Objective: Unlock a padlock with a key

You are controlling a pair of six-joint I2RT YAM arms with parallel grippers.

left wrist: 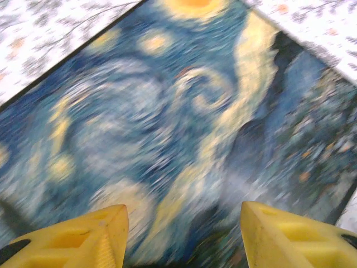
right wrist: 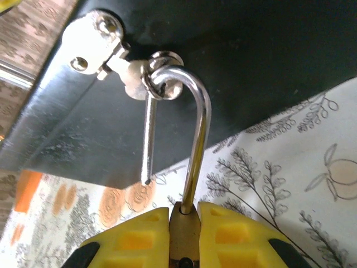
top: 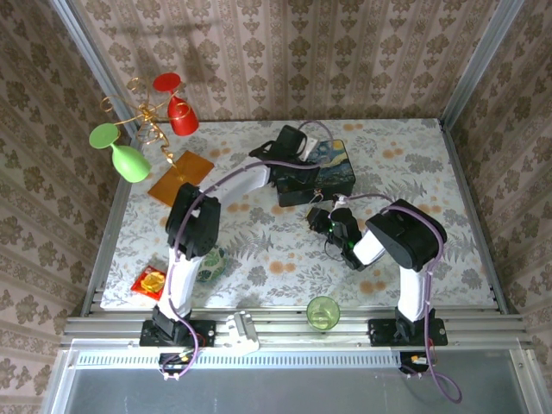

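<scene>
Floral tabletop [right wrist: 290,167], padlock [right wrist: 183,237] between right fingers [right wrist: 139,240].

free: table [top: 457,216] right side, centre-left strip | blocked: box [top: 338,164] upper centre, left arm [top: 233,181] across it; glass stand [top: 147,129] upper left; cup [top: 323,312] bottom centre; packet [top: 152,282] lower left | tight: right gripper [right wrist: 184,215] with padlock [right wrist: 183,243] near box wall

There is one painted starry-night box [top: 338,164], one tiny brass-gold padlock [right wrist: 183,237] and one gold wire stand [top: 148,116]. There are two plastic goblets, one red goblet [top: 181,116] and one green goblet [top: 129,161]. There is also one translucent green cup [top: 323,312] and one red-and-yellow packet [top: 151,282]. The black robot arms number two: the left arm [top: 197,226] and the right arm [top: 407,235].
</scene>
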